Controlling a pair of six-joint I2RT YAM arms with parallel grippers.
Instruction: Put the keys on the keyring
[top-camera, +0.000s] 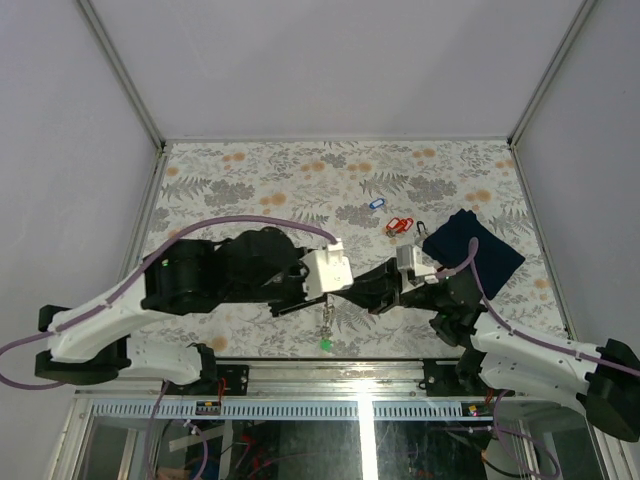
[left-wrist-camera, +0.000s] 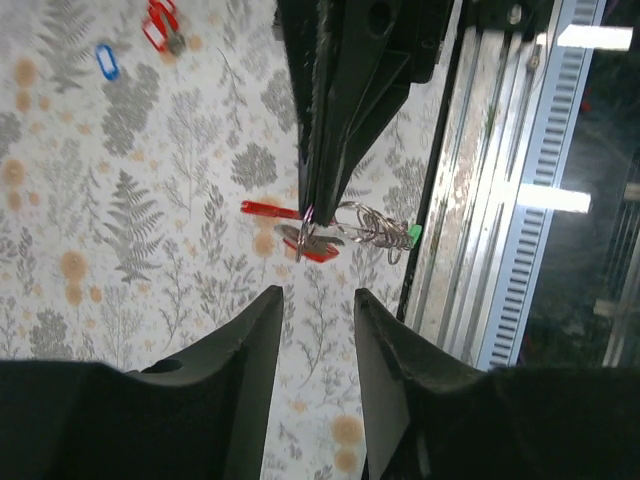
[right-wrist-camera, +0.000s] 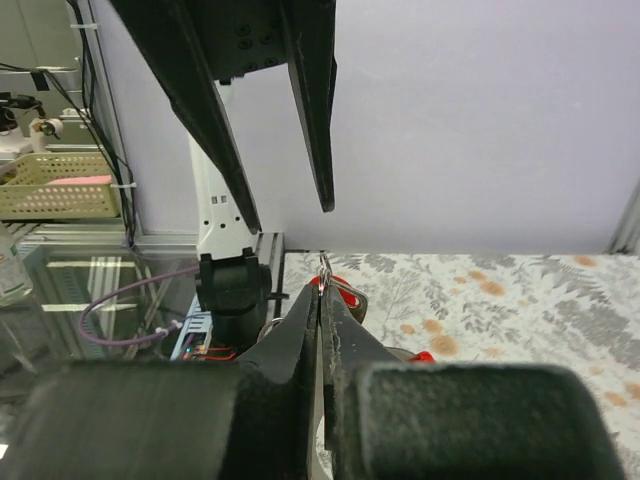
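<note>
Pinching keyring (left-wrist-camera: 368, 224) between right fingers (left-wrist-camera: 338, 110), keys (left-wrist-camera: 312, 246) dangling

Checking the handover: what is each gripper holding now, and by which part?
The right gripper pinches the key bunch at its silvery metal beside the red tag; which piece is unclear. The left gripper is open, empty.

Floral table (top-camera: 250, 170) bears blue-tagged key (top-camera: 376, 203), red-tagged keys (top-camera: 398, 225), navy cloth (top-camera: 475, 252).
</note>
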